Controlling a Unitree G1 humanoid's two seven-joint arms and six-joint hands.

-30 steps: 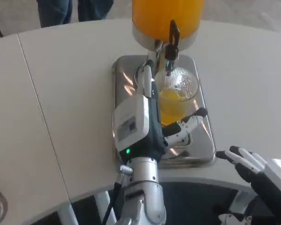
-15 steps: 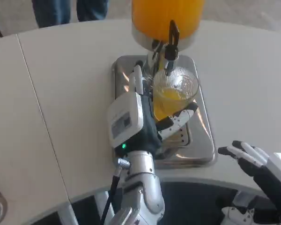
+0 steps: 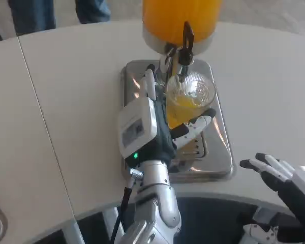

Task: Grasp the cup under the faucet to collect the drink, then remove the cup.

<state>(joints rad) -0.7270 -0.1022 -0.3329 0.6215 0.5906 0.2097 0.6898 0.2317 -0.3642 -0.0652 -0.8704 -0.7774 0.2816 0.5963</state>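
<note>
The left hand (image 3: 160, 124) grips the upright cup (image 3: 189, 101), mouth up under the faucet (image 3: 184, 48), while the right hand (image 3: 284, 178) waits empty, fingers spread.

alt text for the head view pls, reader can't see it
The robot's left hand grips a clear cup partly filled with orange drink, held up under the faucet of an orange juice dispenser, above a shiny metal drip tray. Its right hand waits with fingers spread at the white table's near edge.
</note>
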